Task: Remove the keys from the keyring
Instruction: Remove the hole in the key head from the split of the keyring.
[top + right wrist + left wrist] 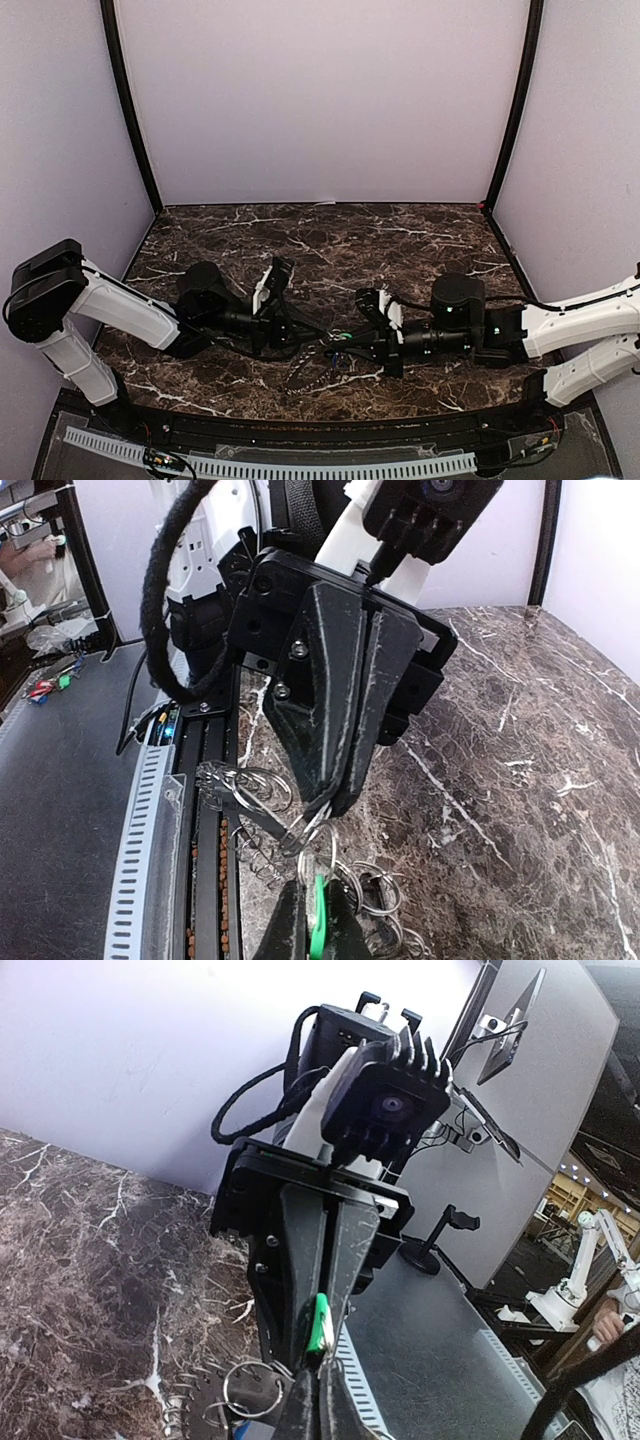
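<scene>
The right gripper (316, 905) has its jaws pinching the green key (318, 930) low over the worktop (520, 740). Facing it, the left gripper (335, 798) has its jaws pinching a wire ring (300, 832). The toothed keyring (200, 1405) sits just beside them.

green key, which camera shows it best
The left wrist view: the green key sits below the middle, small but clear. The right wrist view has it low at the bottom edge, partly cut off. The top external view shows only a tiny green speck between the arms.
</scene>
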Controlling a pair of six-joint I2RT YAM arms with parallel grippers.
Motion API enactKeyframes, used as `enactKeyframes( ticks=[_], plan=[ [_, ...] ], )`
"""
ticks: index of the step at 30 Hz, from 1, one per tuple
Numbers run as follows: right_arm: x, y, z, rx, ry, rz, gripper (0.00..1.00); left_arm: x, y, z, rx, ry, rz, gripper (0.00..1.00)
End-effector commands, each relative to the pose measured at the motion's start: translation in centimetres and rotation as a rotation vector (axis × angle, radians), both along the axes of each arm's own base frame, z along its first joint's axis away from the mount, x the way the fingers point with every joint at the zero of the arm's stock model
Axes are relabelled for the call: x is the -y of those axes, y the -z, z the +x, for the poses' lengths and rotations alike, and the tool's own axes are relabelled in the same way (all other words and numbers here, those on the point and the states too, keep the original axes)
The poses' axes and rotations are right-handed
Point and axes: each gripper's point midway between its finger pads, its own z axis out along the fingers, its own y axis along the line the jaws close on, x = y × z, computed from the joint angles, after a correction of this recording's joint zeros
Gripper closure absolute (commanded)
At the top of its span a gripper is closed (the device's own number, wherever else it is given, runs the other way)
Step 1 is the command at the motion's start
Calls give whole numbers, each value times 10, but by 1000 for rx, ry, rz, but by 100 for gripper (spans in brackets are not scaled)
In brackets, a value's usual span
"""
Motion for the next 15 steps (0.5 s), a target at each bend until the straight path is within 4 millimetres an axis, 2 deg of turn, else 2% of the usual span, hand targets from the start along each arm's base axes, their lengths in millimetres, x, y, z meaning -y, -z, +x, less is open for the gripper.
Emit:
enactKeyframes(
  ticks=[1, 15],
  plan=[
    [2, -20, 0, 74, 49, 44, 100, -10, -14, 11, 1, -52, -53, 100],
    [-29, 4, -6, 230, 130, -113, 100, -14, -21, 37, -110, -212, -45, 100]
  ],
)
